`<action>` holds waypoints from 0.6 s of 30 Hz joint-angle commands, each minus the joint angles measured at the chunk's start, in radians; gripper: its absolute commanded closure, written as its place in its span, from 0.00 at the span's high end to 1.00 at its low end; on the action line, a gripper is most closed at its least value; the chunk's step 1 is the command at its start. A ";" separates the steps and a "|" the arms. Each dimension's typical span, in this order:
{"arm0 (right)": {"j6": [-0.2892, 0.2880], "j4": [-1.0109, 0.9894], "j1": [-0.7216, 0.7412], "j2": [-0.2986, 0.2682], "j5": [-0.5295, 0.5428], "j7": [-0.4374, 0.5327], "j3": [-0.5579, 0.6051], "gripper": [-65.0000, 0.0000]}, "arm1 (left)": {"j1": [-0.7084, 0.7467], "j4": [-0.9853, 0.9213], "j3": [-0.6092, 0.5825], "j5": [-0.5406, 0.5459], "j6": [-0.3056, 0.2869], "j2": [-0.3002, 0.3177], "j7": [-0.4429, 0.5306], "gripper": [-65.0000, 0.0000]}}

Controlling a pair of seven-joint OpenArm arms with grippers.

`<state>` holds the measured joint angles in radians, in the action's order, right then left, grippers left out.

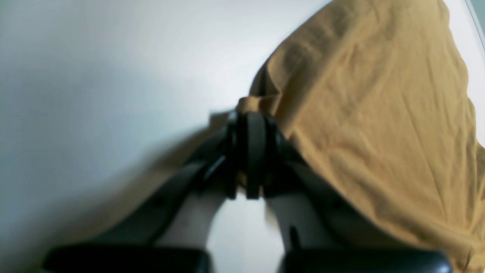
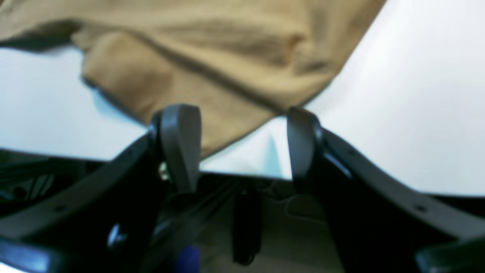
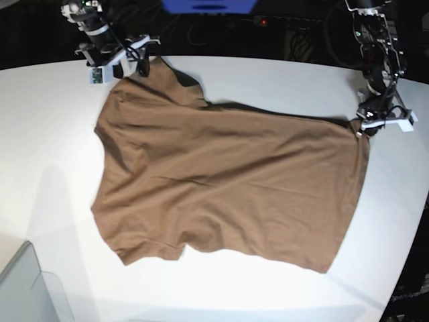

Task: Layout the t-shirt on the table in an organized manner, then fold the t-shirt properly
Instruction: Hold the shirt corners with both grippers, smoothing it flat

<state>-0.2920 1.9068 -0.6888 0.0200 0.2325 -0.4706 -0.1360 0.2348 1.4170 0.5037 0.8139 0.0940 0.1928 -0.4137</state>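
The brown t-shirt (image 3: 228, 181) lies spread nearly flat on the white table (image 3: 53, 134), with some wrinkles. My left gripper (image 3: 358, 127) is at the shirt's right corner in the base view. The left wrist view shows that gripper (image 1: 248, 113) shut, with a bunched edge of the t-shirt (image 1: 379, 113) pinched at its tips. My right gripper (image 3: 137, 62) is at the shirt's upper left corner, near the table's far edge. In the right wrist view it (image 2: 242, 117) stands open with nothing between its fingers, and a corner of the t-shirt (image 2: 212, 49) lies just ahead of them.
A grey translucent bin corner (image 3: 27, 288) sits at the table's front left. The table's edge (image 2: 246, 174) runs just under the right gripper, with a dark floor and cables beyond. A blue object (image 3: 208, 5) stands behind the table's far edge.
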 commanded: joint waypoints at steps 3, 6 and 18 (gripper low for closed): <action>-0.006 0.018 -0.025 0.011 0.009 0.022 0.026 0.56 | 0.002 0.021 0.005 0.008 -0.006 0.015 0.019 0.00; -0.006 0.004 -0.024 0.024 0.009 0.022 0.029 0.56 | 0.007 0.023 0.003 0.008 -0.007 0.015 0.019 0.00; -0.006 -0.184 0.033 0.062 0.011 0.029 0.043 0.56 | 0.048 0.023 0.003 0.014 -0.007 0.021 0.017 0.00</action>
<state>-0.3080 1.7382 -0.6403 0.0803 0.2638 -0.3431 -0.0948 0.2798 1.4227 0.5030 0.8188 0.0925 0.1997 -0.4088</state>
